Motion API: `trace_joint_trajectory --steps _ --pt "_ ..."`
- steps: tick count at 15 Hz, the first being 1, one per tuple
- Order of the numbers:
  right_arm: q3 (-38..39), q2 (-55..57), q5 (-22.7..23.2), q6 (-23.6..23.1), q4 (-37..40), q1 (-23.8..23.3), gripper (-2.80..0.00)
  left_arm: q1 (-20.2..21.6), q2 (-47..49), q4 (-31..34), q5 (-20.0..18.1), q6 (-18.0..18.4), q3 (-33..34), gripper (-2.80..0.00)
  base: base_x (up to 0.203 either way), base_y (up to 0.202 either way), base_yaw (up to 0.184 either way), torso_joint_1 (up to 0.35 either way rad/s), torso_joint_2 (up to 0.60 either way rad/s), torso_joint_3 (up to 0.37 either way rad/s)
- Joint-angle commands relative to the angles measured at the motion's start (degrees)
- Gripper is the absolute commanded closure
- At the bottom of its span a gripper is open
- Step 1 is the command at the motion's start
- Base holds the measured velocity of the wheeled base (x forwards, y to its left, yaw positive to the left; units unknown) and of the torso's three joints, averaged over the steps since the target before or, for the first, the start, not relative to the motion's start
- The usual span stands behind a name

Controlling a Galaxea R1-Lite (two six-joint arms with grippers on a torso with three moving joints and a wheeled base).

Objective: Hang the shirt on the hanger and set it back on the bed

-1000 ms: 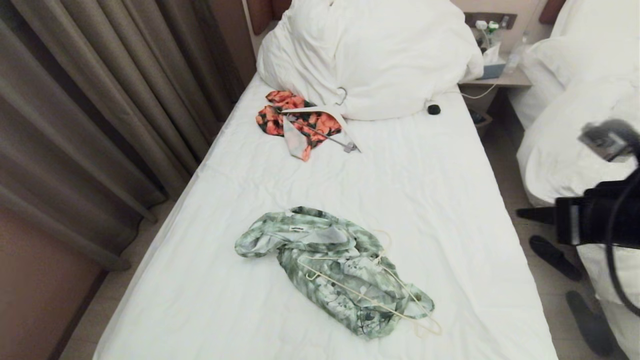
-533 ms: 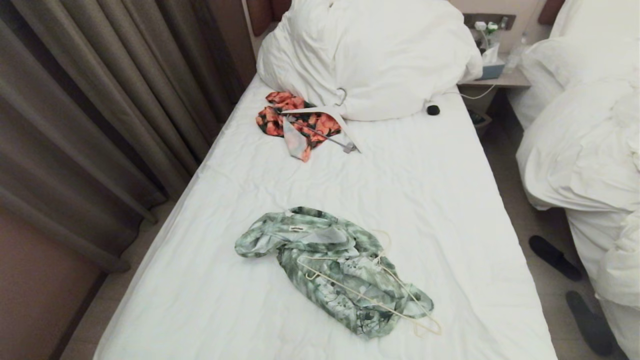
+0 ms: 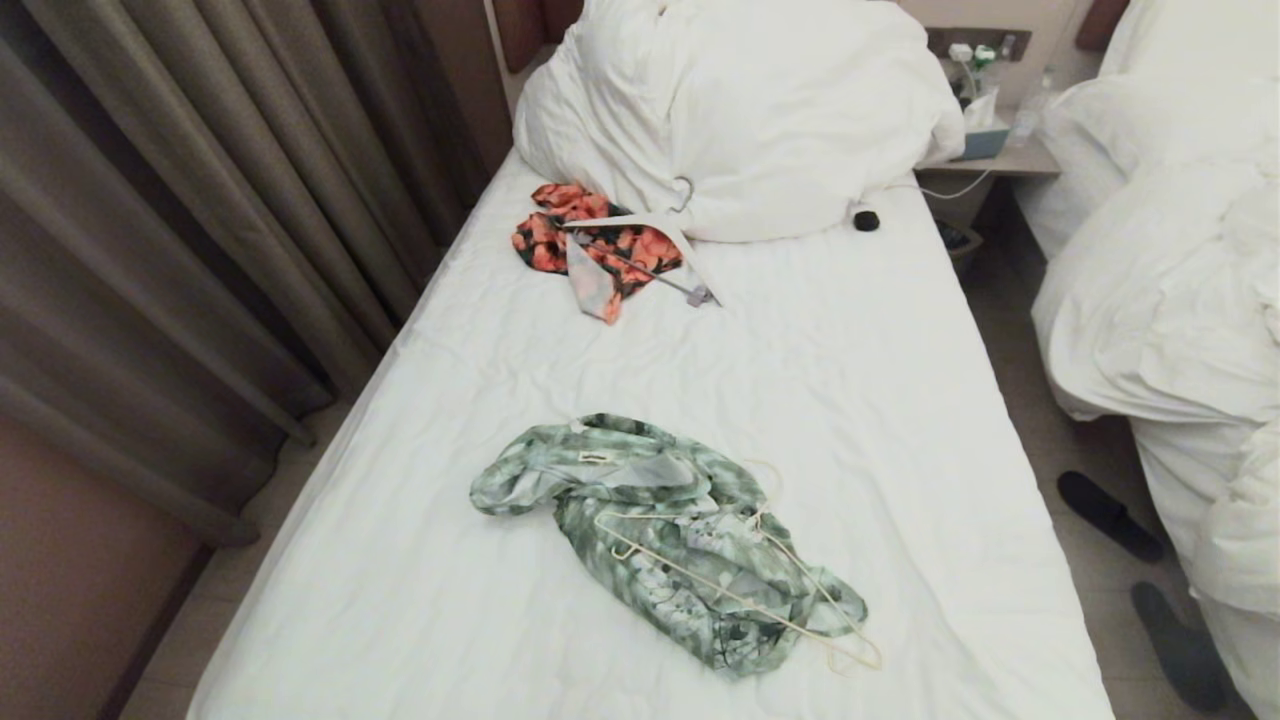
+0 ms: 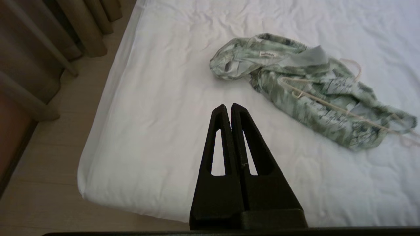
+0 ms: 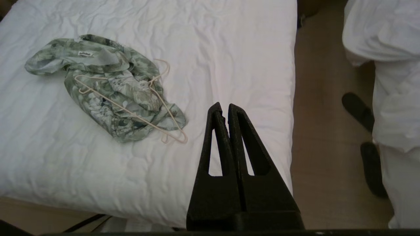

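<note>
The shirt [image 3: 660,540] lay crumpled on the bed [image 3: 880,400], the hanger [image 3: 740,585] resting loose on top, not threaded through. Both the left gripper [image 4: 228,108] and right gripper [image 5: 222,107] hung pressed together and empty above the bed's near end, both moving.
</note>
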Motion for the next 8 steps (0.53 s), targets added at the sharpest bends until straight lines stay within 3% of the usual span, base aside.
trace_joint_trajectory --steps 1,4,8 --pt "5.30 -5.99 0.90 -0.71 -2.08 -0.53 0.00 0.01 -0.07 -1.66 0.07 0.78 3.25 0.00 0.000 0.000 0.000 0.000 0.00 0.000" --pt "16.11 -8.81 0.95 -2.22 -7.88 -0.67 0.00 0.01 -0.07 -5.98 -0.50 2.84 7.38 0.00 0.000 0.000 0.000 0.000 0.00 0.000" --pt "27.36 -9.20 0.14 -4.31 -20.31 -0.69 0.00 0.01 -0.07 -5.86 -3.11 4.66 8.15 0.00 0.000 0.000 0.000 0.000 0.00 0.000"
